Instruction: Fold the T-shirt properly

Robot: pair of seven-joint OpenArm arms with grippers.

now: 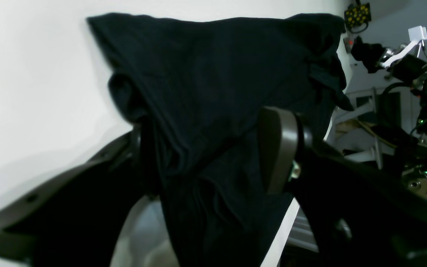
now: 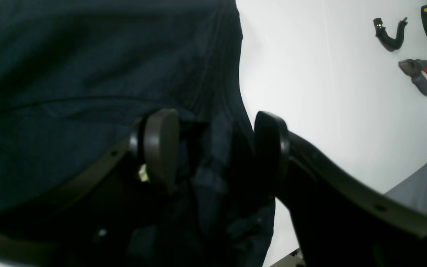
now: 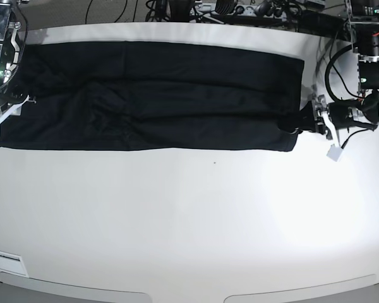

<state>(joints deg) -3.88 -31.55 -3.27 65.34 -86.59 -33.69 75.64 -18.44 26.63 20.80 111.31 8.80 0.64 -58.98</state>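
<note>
T-shirt [image 3: 151, 95], large, plain black and of soft matte fabric, lay as a long band across the far white counter [image 3: 189, 221], one end at each gripper. Left gripper [image 1: 213, 148] and right gripper [image 2: 217, 148] were each still part open at the cloth, so an end-to-end fold seemingly came next, calling for matched lifts. A black-and-red clamp [image 2: 423, 76] lay well clear.

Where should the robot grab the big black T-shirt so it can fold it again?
Probably by its two short ends. The T-shirt lies as a long flat band across the white table, so each end bunches into a pinchable edge. The left gripper and the right gripper are each still part open, coming in sideways from opposite ends.
</note>
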